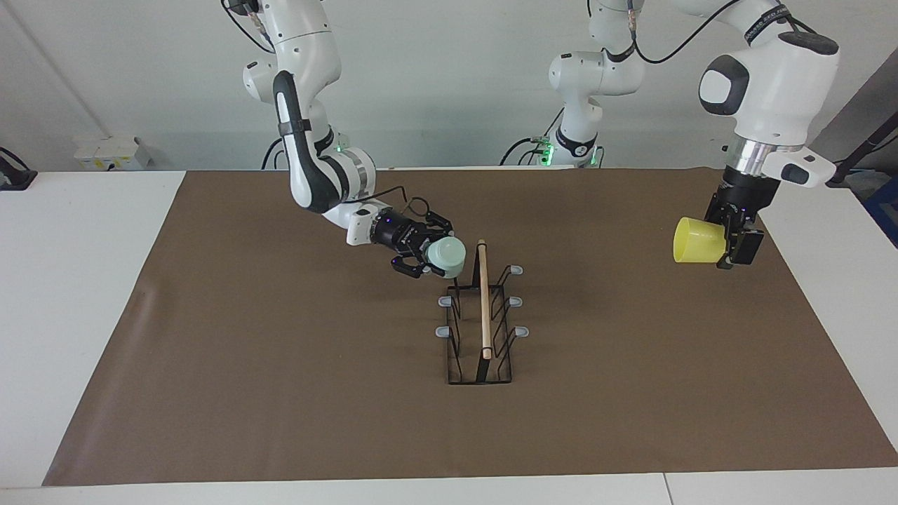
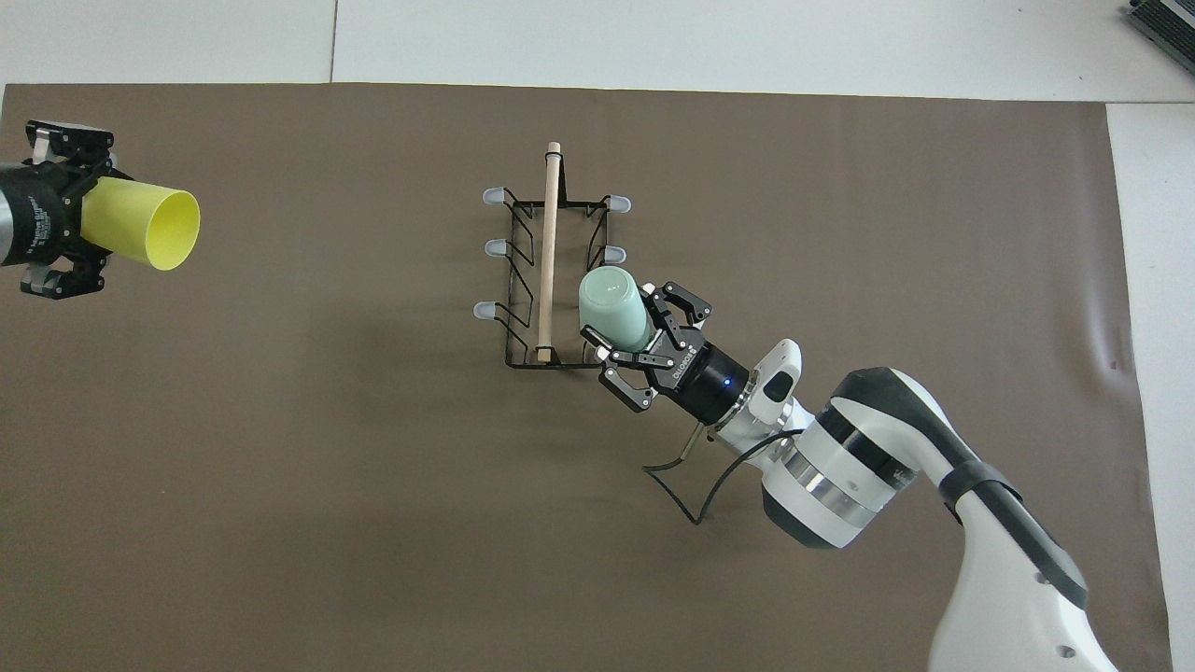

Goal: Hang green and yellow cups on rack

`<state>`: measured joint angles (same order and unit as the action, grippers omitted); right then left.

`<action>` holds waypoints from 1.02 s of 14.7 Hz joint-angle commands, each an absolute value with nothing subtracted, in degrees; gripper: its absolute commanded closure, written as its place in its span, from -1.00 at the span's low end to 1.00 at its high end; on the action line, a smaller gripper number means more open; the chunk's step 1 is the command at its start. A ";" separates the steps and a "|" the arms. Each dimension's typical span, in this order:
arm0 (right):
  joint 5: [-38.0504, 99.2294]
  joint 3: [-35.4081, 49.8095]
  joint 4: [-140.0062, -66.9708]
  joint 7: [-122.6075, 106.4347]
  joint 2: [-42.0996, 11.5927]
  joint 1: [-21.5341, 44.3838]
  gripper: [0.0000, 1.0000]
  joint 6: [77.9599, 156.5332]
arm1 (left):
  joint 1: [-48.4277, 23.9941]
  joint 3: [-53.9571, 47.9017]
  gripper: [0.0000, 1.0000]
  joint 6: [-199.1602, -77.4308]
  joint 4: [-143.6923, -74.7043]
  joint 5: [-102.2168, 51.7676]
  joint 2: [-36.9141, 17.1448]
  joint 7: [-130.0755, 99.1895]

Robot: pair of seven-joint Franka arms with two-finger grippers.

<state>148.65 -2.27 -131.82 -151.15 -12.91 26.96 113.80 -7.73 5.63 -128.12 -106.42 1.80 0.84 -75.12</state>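
Note:
The rack (image 1: 484,308) stands mid-table, a black wire frame with a wooden rod on top and grey-tipped prongs; it also shows in the overhead view (image 2: 549,252). My right gripper (image 1: 429,247) is shut on the pale green cup (image 1: 447,257), held base up and tilted at the rack's end nearest the robots, on the right arm's side. The cup (image 2: 613,308) covers the prong there, so I cannot tell if they touch. My left gripper (image 1: 733,242) is shut on the yellow cup (image 1: 698,240) (image 2: 140,224), held sideways in the air over the mat at the left arm's end, mouth toward the rack.
A brown mat (image 1: 280,365) covers most of the white table. Five grey prong tips of the rack show, among them one at the rack's end on the left arm's side (image 1: 515,269). A cable (image 2: 695,485) hangs from the right wrist.

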 commanded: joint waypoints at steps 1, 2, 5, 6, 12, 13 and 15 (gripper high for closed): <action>155.74 -1.76 -131.31 -154.16 -14.85 27.95 1.00 114.26 | -7.73 2.39 1.00 -127.27 -107.49 9.90 2.37 -80.84; 155.57 -1.84 -131.31 -154.16 -15.03 27.86 1.00 114.43 | -7.73 0.98 1.00 -127.00 -107.49 13.76 2.46 -83.03; 155.48 -1.85 -131.31 -154.16 -15.12 27.77 0.58 114.61 | -7.47 -2.89 1.00 -123.85 -107.23 21.34 2.81 -87.53; 155.48 -1.85 -131.31 -154.16 -15.20 27.60 -0.71 114.61 | -7.47 -3.77 1.00 -123.05 -107.23 23.27 2.90 -88.32; 155.30 -1.85 -131.22 -154.16 -15.12 27.07 -1.00 113.82 | -7.38 -10.89 1.00 -118.05 -107.49 36.28 3.87 -100.09; 155.30 -1.85 -131.22 -154.07 -14.68 27.07 -1.00 113.99 | -7.38 -12.03 1.00 -116.91 -107.49 38.47 3.95 -101.33; 153.21 -2.28 -131.22 -153.99 -13.63 26.11 -1.00 114.69 | -7.38 -14.58 1.00 -114.97 -107.58 42.00 4.13 -103.70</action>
